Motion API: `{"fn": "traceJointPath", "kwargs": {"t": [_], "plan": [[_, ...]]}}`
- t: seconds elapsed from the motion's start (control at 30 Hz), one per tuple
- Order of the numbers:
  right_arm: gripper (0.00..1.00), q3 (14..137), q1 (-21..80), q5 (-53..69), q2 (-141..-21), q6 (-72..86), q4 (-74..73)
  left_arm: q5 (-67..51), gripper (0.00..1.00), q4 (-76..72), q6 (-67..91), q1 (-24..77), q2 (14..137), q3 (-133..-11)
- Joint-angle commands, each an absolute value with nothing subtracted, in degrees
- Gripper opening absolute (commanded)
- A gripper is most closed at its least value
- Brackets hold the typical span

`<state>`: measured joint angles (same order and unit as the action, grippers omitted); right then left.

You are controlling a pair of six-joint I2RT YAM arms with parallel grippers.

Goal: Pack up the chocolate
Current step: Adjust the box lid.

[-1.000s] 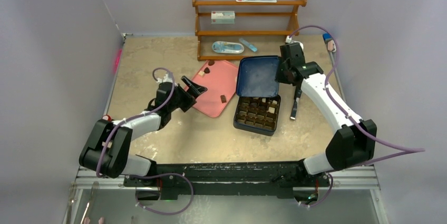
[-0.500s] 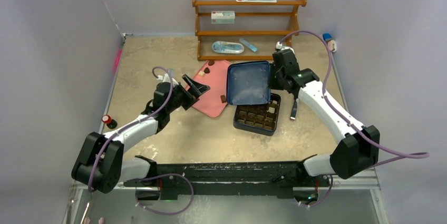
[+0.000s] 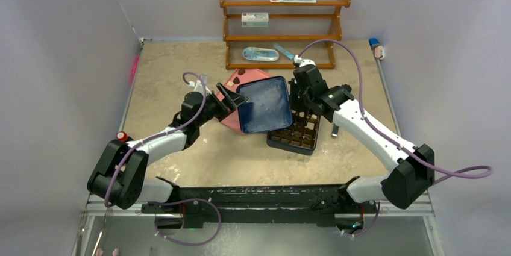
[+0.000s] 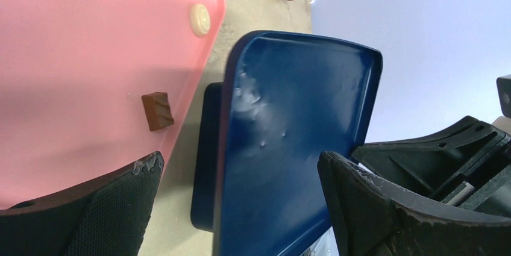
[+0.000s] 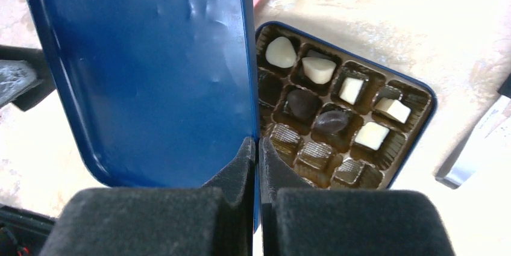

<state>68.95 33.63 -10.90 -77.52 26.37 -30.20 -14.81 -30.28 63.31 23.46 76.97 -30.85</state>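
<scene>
The chocolate pieces, cream-white (image 5: 281, 52) and dark brown (image 5: 331, 121), sit in cells of the dark gridded box (image 3: 299, 141), also in the right wrist view (image 5: 422, 93). A brown piece (image 4: 158, 111) and a cream piece (image 4: 200, 19) lie on the pink tray (image 4: 72, 57). My right gripper (image 5: 254, 144) is shut on the edge of the blue lid (image 3: 265, 104) and holds it tilted above the table, left of the box. My left gripper (image 4: 240, 165) is open, with the lid (image 4: 295, 135) between its fingers (image 4: 373, 208). In the top view it (image 3: 232, 102) is at the lid's left edge.
A wooden shelf (image 3: 283, 24) with small packets stands at the back. A red-capped bottle (image 3: 122, 136) is beside the left arm. A pale flat strip (image 3: 335, 129) lies right of the box. More chocolate pieces (image 3: 241, 72) lie at the tray's far end.
My right gripper has carried the blue lid leftward from behind the box, tilting it up, to my left gripper. My left gripper has moved slightly right, so the lid now sits between its fingers.
</scene>
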Motion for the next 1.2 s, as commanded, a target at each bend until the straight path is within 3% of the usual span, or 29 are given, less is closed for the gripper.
{"fn": "traceJointPath", "kwargs": {"t": [0.0,0.33,0.7,0.87,1.07,1.17], "plan": [[0.00,69.31,35.41,-10.83,-77.51,27.89,-27.29,-16.03,1.00,-35.95,61.64,24.57,77.43,-33.03],[0.00,70.55,37.29,-11.62,-78.79,27.99,-26.50,-15.78,0.99,-38.37,62.14,25.40,77.42,-31.24],[0.00,71.37,37.33,-12.13,-79.90,27.70,-25.97,-18.67,0.84,-42.73,62.69,25.49,77.23,-27.73],[0.00,72.54,37.33,-12.04,-81.21,27.65,-25.95,-20.65,0.69,-44.46,62.73,25.49,77.26,-27.06],[0.00,72.66,37.35,-12.02,-82.00,27.67,-25.59,-21.51,0.33,-45.67,62.75,25.49,77.34,-26.77],[0.00,72.69,37.36,-12.00,-82.15,27.52,-25.45,-21.78,0.22,-46.24,62.75,25.49,77.66,-26.74]]}}
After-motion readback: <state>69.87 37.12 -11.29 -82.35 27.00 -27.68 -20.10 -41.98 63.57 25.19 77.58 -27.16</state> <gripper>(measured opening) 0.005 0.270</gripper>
